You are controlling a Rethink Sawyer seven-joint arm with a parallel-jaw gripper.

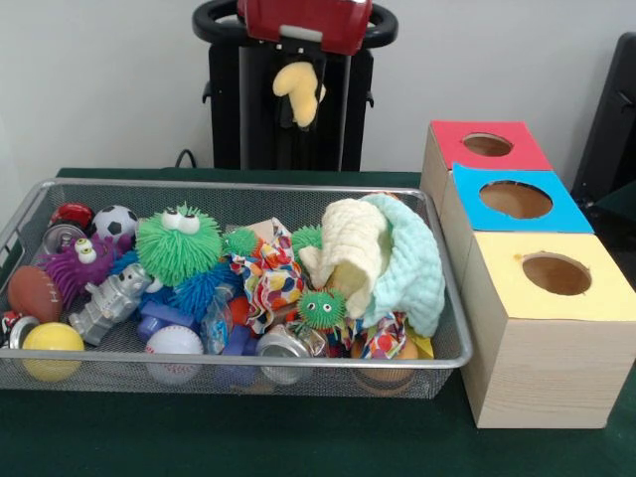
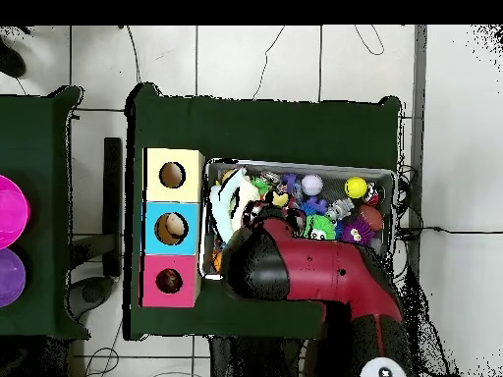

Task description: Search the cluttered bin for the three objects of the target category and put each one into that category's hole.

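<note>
Wire bin (image 1: 20,224): biggest item, on green cloth, packed to the rim.
- Holds balls, rubbery spiky toys, cans and cloths.
- In the overhead view the red arm (image 2: 314,270) covers its 6 o'clock side.

Three wooden boxes at 3 o'clock of the bin, front view.
- Each has one round hole in the lid.
- Yellow-topped box (image 1: 537,368) is nearest the camera, then blue-topped box (image 1: 467,189), then red-topped box (image 1: 447,134).

Cloth heap at the bin's 3 o'clock end.
- Mint cloth (image 1: 412,263) is draped round cream cloth (image 1: 348,253).
- Patterned cloth (image 1: 266,278) lies just beside them, toward 9 o'clock.

Gripper (image 1: 301,75), at 12 o'clock above the bin and well clear of the clutter.
- Jaws are pinching a yellow soft piece (image 1: 296,97), which keeps its rounded shape between them.
- I cannot tell what it is.

Handling (judgement):
- The piece looks light, holds its shape and is not fragile.
- A pinch near its top seems best.
- The lower end could catch on a hole's edge.
- The cloths in the bin look tangled, so lifting one may drag out its neighbours.

Writing: no brand or label can be read on anything.
</note>
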